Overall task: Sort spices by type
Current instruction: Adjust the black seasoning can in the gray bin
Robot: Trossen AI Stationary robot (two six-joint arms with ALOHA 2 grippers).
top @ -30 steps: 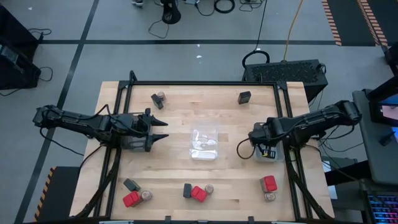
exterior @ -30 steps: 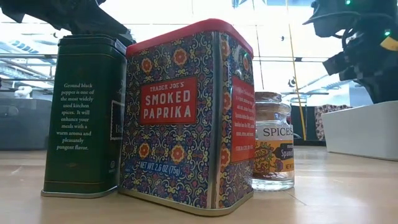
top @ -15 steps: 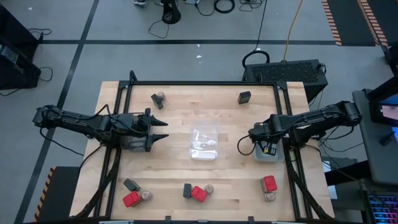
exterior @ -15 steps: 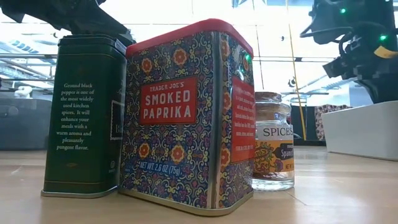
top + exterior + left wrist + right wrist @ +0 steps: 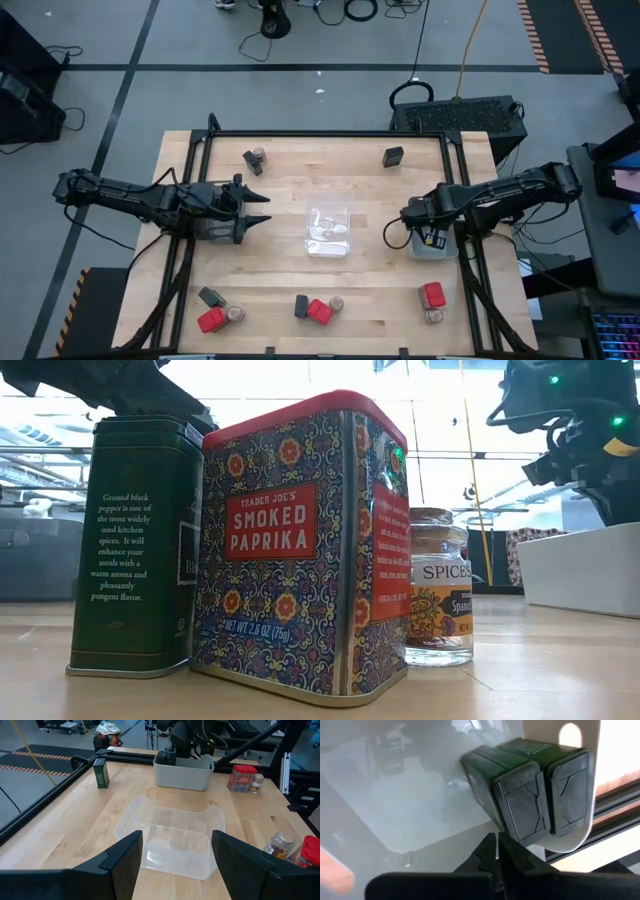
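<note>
Spices lie scattered over the tabletop (image 5: 280, 180): a black box (image 5: 394, 155) stands alone at the far right, a black box and jar (image 5: 254, 158) at the far left, and along the near edge three mixed groups, black box, red box and jar at left (image 5: 215, 313), the same trio in the middle (image 5: 316, 309), and a red box with jar at right (image 5: 432, 299). Two black boxes (image 5: 530, 805) stand side by side, touching, in the grey tray (image 5: 435, 243) at the right edge. Right tool (image 5: 388, 236) hangs over that tray, its fingers pressed together and holding nothing. Left tool (image 5: 262, 208) hovers at the left, fingers spread and empty, facing the clear tray (image 5: 329, 230) in the middle
</note>
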